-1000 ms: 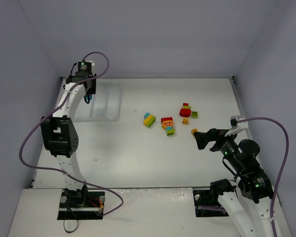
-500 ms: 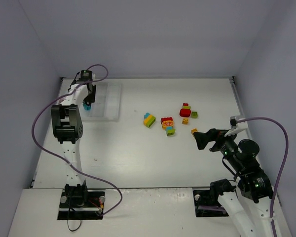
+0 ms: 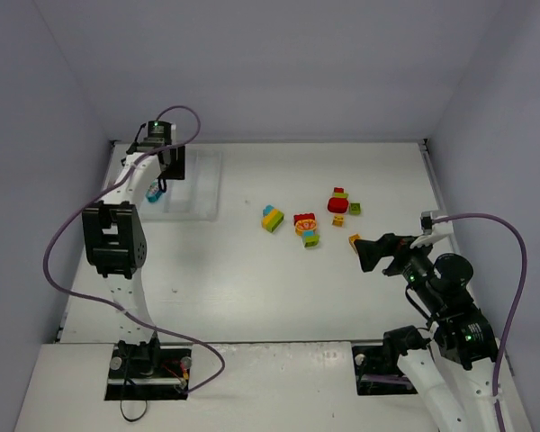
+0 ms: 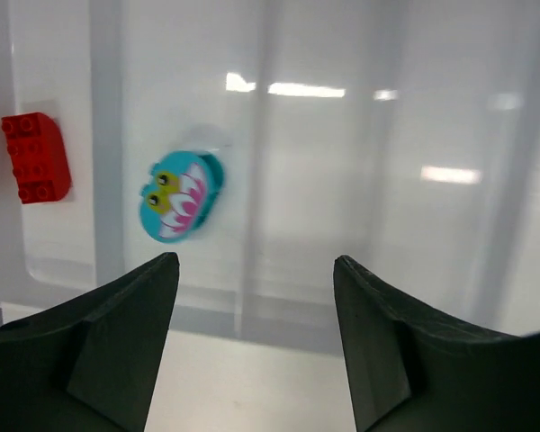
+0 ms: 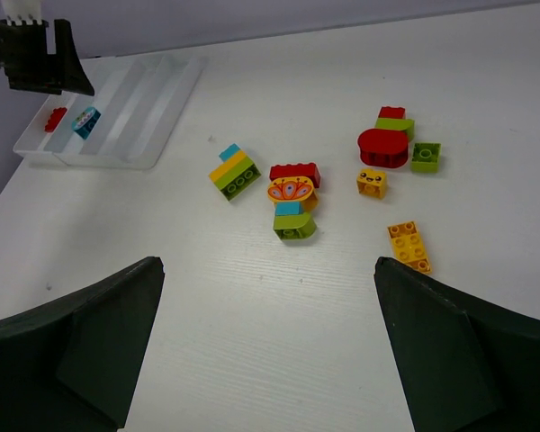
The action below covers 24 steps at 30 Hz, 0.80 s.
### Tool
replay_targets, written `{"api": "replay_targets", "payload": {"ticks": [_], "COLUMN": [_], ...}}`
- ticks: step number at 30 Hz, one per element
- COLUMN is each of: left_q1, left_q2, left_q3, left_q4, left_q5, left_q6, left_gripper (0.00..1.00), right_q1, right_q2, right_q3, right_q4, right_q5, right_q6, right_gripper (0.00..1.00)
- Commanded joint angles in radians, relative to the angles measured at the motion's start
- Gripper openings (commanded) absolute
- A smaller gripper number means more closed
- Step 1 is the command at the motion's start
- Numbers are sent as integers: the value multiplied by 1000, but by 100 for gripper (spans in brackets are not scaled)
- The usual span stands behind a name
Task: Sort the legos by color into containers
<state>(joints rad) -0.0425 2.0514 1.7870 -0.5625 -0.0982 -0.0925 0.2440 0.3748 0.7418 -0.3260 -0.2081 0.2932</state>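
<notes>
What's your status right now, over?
Left hand, right hand open, empty. Red plastic brick, cyan plastic brick in white plastic tray. Other bricks loose, unobstructed.

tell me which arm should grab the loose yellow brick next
Right. The right pincer is open well above the table, nearer the yellow brick. The left pincer, also open, is over the tray at the far left, well away from it.

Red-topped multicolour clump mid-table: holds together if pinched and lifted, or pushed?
Probably stiff: the clump looks like hard plastic bricks. It may split at a seam, being several differently coloured pieces joined. Pushed across the table, it would likely slide, not roll, being blocky.
</notes>
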Motion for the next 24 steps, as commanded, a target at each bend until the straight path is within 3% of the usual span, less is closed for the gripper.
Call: {"api": "replay_targets", "payload": {"ticks": [1,10,17,19,24], "left_q1": [-129,-479,-491,-488,-484], "left_q2": [-207,-471,-681,-737,-826], "left_q3": [-29,-273,-451,-474,-546], "left_q4": [49,76,127,124,133], "left_q5": [28,81,124,71,-11], "left_q6": [-65,-124,-168,-156,-115], "left_gripper": [64,64,71,74,76], "right_q1": [5,5,5,5,3], "right_q2": [18,124,358,458,703], "right_q3": [-2,47,82,90,88], "right_q4": [61,33,34,42,80], "right_q5": [44,160,254,292,358], "right_q6": [20,70,175,196,234], "right_gripper": [100,100,100,87,80]}}
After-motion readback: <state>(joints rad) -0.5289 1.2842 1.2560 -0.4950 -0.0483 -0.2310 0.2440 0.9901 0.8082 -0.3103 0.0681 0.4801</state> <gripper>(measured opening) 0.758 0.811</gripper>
